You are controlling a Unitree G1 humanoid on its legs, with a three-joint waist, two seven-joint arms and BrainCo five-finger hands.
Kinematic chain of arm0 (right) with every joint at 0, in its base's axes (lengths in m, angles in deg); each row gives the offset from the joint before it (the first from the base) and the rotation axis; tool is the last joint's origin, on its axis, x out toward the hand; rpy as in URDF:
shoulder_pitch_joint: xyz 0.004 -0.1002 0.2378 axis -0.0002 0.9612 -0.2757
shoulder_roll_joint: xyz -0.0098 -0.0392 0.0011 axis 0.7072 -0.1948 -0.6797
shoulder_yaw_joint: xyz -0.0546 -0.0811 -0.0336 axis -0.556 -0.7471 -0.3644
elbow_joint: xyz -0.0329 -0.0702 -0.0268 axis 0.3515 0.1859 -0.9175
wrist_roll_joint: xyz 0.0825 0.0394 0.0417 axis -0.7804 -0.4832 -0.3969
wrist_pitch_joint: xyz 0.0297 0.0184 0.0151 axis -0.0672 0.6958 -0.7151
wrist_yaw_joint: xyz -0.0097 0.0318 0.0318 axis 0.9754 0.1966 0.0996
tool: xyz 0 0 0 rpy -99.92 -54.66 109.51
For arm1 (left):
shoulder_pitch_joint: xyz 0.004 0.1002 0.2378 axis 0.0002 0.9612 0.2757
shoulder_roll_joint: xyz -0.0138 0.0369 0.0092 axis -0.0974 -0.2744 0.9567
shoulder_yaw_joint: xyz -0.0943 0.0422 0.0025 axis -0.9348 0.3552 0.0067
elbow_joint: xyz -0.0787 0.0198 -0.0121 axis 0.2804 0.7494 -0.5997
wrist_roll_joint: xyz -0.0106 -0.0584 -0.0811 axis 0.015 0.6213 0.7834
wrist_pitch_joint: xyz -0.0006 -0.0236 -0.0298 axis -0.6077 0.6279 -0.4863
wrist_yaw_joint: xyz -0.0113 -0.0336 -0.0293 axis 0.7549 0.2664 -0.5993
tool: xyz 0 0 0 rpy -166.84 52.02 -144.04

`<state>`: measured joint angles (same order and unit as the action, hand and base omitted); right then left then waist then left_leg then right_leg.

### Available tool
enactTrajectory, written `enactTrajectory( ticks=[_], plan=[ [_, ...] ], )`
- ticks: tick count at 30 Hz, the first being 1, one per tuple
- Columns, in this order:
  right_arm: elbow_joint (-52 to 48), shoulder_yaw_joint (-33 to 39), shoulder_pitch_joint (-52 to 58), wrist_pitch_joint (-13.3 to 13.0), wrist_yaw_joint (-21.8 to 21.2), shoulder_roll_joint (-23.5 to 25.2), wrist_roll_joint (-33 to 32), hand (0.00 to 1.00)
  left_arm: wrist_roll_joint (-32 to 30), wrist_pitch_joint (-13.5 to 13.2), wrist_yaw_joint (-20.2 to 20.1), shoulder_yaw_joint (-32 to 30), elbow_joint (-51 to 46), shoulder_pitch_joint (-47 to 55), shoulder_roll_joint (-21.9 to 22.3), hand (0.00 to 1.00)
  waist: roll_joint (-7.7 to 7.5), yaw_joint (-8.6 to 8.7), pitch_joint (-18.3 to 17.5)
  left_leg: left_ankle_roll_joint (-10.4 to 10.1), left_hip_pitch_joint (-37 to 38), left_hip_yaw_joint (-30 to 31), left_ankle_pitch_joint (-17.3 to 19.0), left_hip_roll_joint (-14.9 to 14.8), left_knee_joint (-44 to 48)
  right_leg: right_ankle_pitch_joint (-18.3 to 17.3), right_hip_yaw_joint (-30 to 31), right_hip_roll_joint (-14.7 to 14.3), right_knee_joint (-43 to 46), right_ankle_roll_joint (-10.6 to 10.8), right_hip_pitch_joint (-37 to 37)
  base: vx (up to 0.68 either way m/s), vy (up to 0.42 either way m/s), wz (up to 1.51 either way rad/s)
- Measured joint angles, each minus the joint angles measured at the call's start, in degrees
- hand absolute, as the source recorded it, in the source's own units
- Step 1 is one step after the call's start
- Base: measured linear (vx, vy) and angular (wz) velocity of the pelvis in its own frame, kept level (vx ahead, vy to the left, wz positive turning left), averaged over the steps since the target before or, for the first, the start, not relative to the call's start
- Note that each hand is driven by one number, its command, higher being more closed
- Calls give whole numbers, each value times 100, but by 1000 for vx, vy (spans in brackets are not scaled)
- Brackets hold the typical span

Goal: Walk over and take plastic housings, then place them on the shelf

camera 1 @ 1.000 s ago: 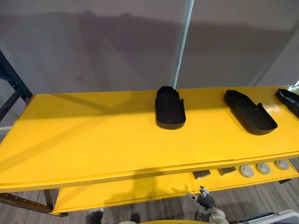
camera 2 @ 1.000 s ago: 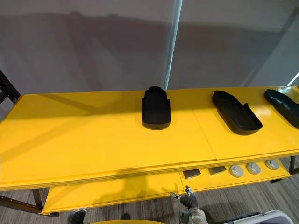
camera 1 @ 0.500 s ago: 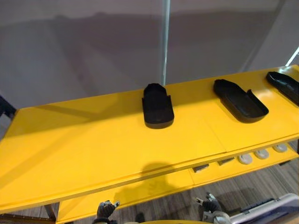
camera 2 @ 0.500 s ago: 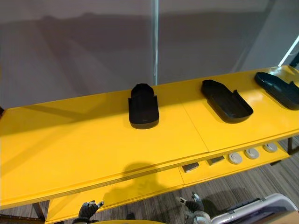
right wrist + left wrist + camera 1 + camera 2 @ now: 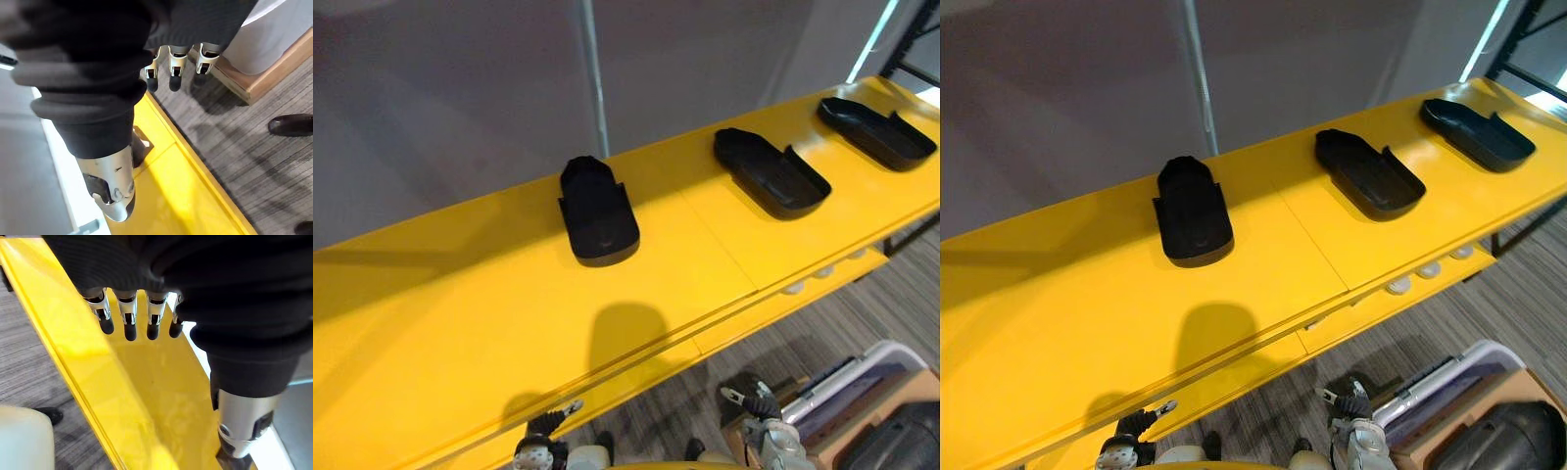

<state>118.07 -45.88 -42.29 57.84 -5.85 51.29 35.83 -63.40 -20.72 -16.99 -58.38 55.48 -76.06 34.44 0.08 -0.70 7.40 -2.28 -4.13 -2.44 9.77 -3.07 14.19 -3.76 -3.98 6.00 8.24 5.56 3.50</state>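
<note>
- On the top board of the yellow shelf (image 5: 460, 323), in a row and well apart: left housing (image 5: 597, 211), middle housing (image 5: 771, 171), right housing (image 5: 876, 132).
- All three matte black plastic: shallow, elongated shells with raised rims and one rounded end, hollow side up.
- Low before the shelf's front edge, left hand (image 5: 129, 318): fingers relaxed and straight, grasping nothing.
- Likewise right hand (image 5: 176, 63), over the grey floor (image 5: 254, 147): released, empty.
- On the lower board, pale round discs (image 5: 1398, 285).

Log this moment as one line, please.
left hand: open, empty | right hand: open, empty | housings: three lying on shelf top, untouched
</note>
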Motion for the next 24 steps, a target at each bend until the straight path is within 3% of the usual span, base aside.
enactTrajectory(
  ticks=[3,5,6,7,9,10,11,12,14,15,17,20,24],
  plan=[
    [-291,-76,-149,1,16,80,67,0,-3,-4,3,3,-10,-70,109,0,-75,-20,99,155,-286,-767,371,-149,600,415,654,-103,-54,129,422,-181,177,-148],
    [-454,-139,-178,5,23,62,66,0,-3,-34,60,-8,-68,-79,183,0,-55,-36,143,332,-391,-1519,418,-368,655,1075,552,-105,-486,123,620,-253,134,-147],
    [-456,-139,-228,6,22,54,66,0,-4,-24,58,-10,-55,-84,199,0,-70,-63,156,357,-367,-1676,406,-380,634,913,177,-52,-97,65,717,-252,118,-134],
    [-429,-136,-189,18,28,38,67,0,-3,-22,61,-5,-61,-91,213,0,-29,-32,179,426,-262,-1944,345,-381,514,455,-299,67,524,-63,793,-180,112,-95],
    [-399,-154,-131,24,24,13,70,0,-3,-21,70,-37,-63,-78,202,0,-42,-38,143,447,-111,-2337,255,-437,362,-86,-899,225,1160,-207,631,-221,81,-109],
    [-245,-178,-129,21,19,-10,78,0,-2,-18,69,-61,-30,-70,175,0,48,-47,108,419,-108,-2530,183,-489,265,-274,-1162,270,1258,-250,488,-215,22,-103],
    [-125,-197,-151,22,15,-27,79,0,-1,1,66,-69,39,-70,130,0,20,-40,60,393,-99,-2597,160,-503,184,-348,-1310,303,1237,-232,408,-232,-59,-123],
    [235,-269,-251,58,14,-91,90,0,1,18,77,-77,109,-65,-42,0,26,-64,14,204,-130,-2889,84,-590,42,-471,-1851,408,913,-237,65,-157,-90,-96],
    [414,-289,-324,83,19,-177,142,0,5,18,84,-75,144,-39,-141,0,-93,-159,-57,114,-242,-2909,60,-529,50,-497,-2397,557,358,-192,-149,-147,-146,-115],
    [593,-299,-431,105,32,-350,200,0,10,37,84,-64,228,-70,-123,0,56,-195,-18,43,-296,-2650,21,-518,34,-350,-2599,468,120,-253,-152,-100,-124,-116],
    [738,-298,-497,141,82,-478,243,0,13,39,82,-36,238,42,-62,0,169,-188,-35,88,-257,-2453,-110,-519,-31,-108,-2310,239,-141,-223,-153,-25,-82,-90],
    [728,-300,-490,142,103,-500,243,0,64,46,82,3,243,74,-94,0,196,-173,-50,-13,-60,-2454,-86,-841,94,-21,-2000,-101,-260,-272,-246,63,-182,-78],
    [728,-295,-402,130,142,-544,233,0,72,51,78,192,404,-182,-74,0,197,-148,-43,-59,-47,-2381,-57,-1104,456,-7,-1816,-319,-351,-329,-356,96,-142,-40]
  ],
)
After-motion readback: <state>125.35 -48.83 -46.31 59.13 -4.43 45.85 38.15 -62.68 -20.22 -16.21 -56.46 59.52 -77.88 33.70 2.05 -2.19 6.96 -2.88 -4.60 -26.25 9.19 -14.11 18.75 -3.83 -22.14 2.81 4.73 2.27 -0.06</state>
